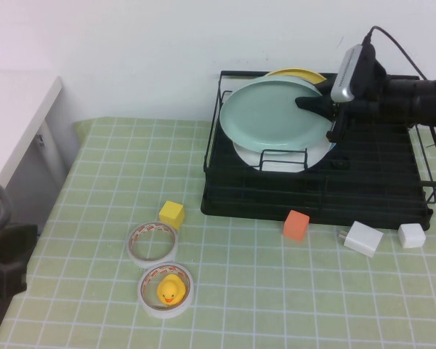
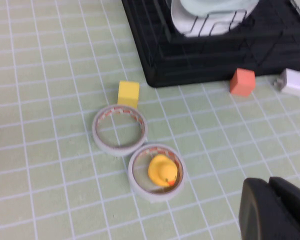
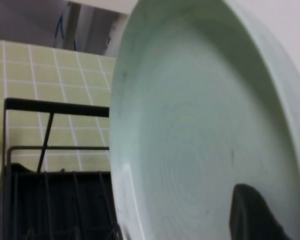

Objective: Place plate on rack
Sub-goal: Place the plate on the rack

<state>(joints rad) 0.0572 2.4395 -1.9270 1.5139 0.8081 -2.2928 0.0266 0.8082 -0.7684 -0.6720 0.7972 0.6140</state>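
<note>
The right gripper [image 1: 325,116] reaches in from three o'clock of the high view and is closed on the right-hand rim of the plate [image 1: 276,115], one black finger [image 1: 314,104] lying across the plate's face. The plate, pale mint green, is held tilted on edge above the left half of the rack [image 1: 392,203], which sits at about one o'clock on the checked green mat [image 1: 94,305]. Just below and behind the held plate a white plate [image 1: 280,158] stands among the rack's dividers, and a yellow plate [image 1: 299,73] shows its top edge behind it at twelve o'clock of the mint plate. In the right wrist view the plate [image 3: 200,130] fills most of the frame, with the dark finger [image 3: 252,215] against its inner surface and the rack's rails beside it. The left gripper [image 2: 275,210] hangs high over the mat at eight o'clock of the scene, well apart from the rack; its fingers are closed on nothing. In front of the rack lie an orange cube [image 1: 296,225], a white charger [image 1: 363,238] and a small white cube [image 1: 412,235]. Toward seven o'clock sit a yellow cube [image 1: 171,214], an empty tape roll [image 1: 153,242] and a second tape roll [image 1: 147,289] with a rubber duck [image 1: 171,290] inside it.
</note>
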